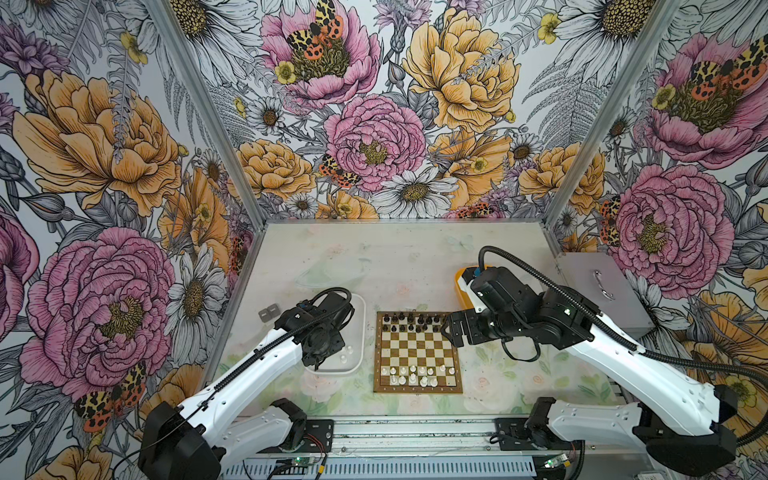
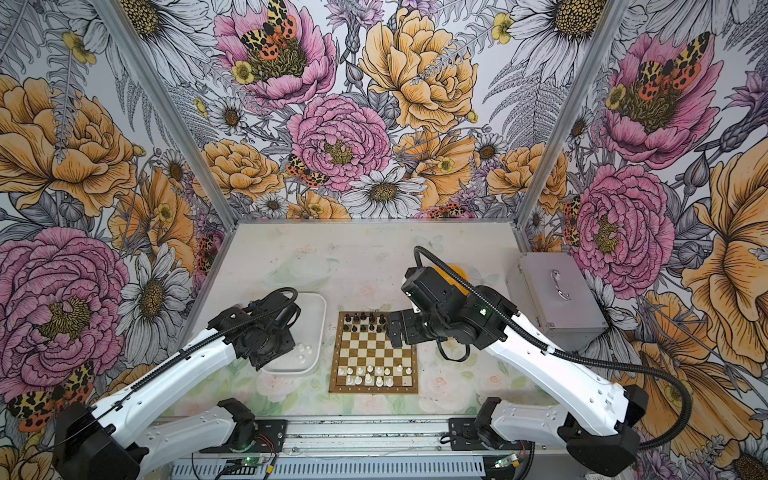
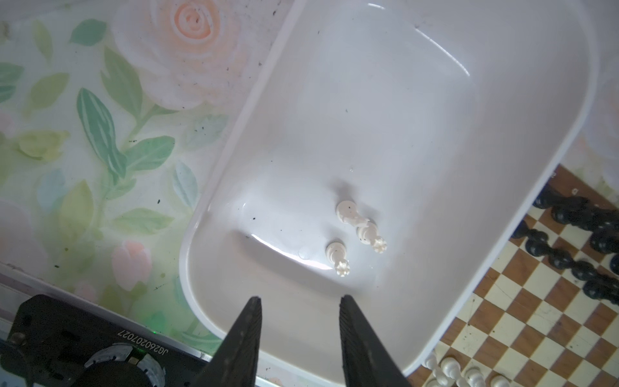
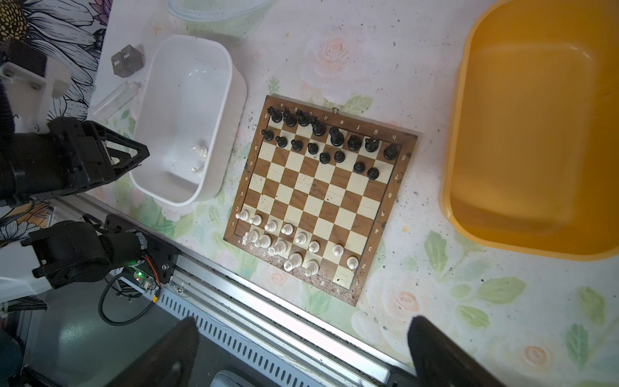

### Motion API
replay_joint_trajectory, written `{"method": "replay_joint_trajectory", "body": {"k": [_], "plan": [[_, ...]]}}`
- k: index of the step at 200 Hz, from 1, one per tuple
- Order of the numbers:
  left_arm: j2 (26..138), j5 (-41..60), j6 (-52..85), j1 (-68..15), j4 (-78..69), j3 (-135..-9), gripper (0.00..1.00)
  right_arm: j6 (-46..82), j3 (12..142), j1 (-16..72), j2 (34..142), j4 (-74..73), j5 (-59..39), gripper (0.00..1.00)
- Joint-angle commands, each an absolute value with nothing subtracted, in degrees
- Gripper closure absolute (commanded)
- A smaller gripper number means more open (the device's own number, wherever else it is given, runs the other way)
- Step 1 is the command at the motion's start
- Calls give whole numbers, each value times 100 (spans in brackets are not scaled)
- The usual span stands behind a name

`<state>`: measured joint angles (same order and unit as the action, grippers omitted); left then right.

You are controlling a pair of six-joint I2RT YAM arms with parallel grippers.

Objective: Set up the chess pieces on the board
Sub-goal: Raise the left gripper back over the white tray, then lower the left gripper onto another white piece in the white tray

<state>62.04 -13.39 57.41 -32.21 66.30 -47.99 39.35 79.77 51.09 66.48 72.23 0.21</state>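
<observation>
The board point(image 1: 417, 353) point(image 4: 321, 197) lies mid-table in both top views. Black chess pieces point(image 1: 411, 322) fill its two far rows. White chess pieces point(image 1: 415, 374) stand unevenly on the two near rows. Three more white pieces point(image 3: 338, 258) stand upright in a white tray point(image 3: 402, 100) left of the board. My left gripper point(image 3: 299, 298) hangs open over the tray's near end, nothing between its fingers, a short way from those pieces. My right gripper point(image 1: 446, 328) point(image 4: 301, 328) hovers wide open and empty at the board's far right corner.
A yellow tray point(image 4: 536, 134) sits behind my right arm, right of the board. A grey metal box point(image 1: 602, 291) stands at the far right. Two small grey cubes point(image 4: 126, 60) and a clear tube point(image 4: 115, 97) lie left of the white tray.
</observation>
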Motion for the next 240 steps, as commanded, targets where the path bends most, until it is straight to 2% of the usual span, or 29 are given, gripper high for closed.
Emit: {"method": "replay_joint_trajectory", "body": {"k": [1, 94, 240], "plan": [[6350, -997, 5521, -3094, 6164, -4745, 59, 3848, 8123, 5148, 6703, 7037, 104, 0], [7497, -789, 5379, -3059, 5622, -5034, 59, 3857, 8002, 5143, 6646, 6963, 232, 0], [8041, -712, 5482, -2953, 5197, -4826, 65, 3830, 7806, 5036, 6407, 6983, 220, 0]]}}
